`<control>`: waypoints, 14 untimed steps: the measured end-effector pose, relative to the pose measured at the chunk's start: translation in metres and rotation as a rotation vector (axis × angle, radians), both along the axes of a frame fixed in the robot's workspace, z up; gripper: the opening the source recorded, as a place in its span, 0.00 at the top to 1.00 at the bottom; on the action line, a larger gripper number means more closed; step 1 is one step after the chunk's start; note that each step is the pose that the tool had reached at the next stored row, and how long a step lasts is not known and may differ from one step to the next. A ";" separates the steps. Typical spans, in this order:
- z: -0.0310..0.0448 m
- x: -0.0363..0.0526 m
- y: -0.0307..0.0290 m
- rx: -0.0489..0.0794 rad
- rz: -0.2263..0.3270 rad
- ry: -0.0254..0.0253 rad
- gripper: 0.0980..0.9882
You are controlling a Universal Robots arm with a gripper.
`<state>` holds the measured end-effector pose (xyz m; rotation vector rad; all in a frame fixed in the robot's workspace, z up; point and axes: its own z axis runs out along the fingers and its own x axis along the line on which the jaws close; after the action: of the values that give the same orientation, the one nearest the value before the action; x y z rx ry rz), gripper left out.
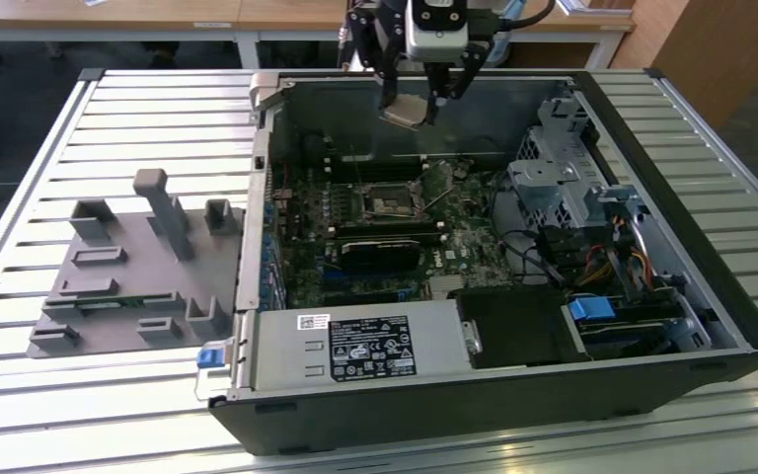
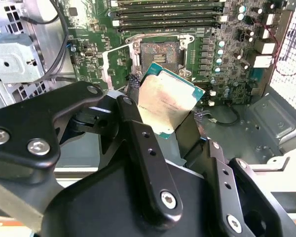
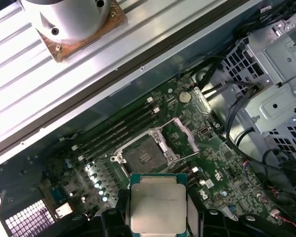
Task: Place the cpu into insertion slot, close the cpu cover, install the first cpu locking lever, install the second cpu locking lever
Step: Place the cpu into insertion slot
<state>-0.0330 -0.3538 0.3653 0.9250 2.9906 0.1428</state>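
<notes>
Open computer case (image 1: 485, 405) on the slatted worktop (image 1: 37, 148); its white label (image 1: 368, 348) is too small to read. Tool (image 1: 413, 104) clamped on the cpu (image 1: 407, 112), held in the air, apart from the empty insertion slot (image 1: 390, 200).

Hand (image 1: 415, 99) clamps tilted cpu (image 1: 406, 110) above open computer case (image 1: 485, 415); insertion slot (image 1: 389, 200) well apart, on board (image 1: 465, 229).

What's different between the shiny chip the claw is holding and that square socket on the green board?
The cpu has a pale silvery-beige metal top; the insertion slot is dark in the middle. The cpu is clamped in the gripper above the green board, while the insertion slot sits fixed in that board, empty. Both are square.
</notes>
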 end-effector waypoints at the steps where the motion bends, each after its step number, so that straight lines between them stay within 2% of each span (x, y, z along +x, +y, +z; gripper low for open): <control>1: -0.0001 0.0000 0.0001 0.000 -0.012 0.0000 0.50; 14: -0.0011 0.0000 0.0004 0.000 -0.156 0.0003 0.50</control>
<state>-0.0330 -0.3534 0.3642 1.1531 2.9030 0.1410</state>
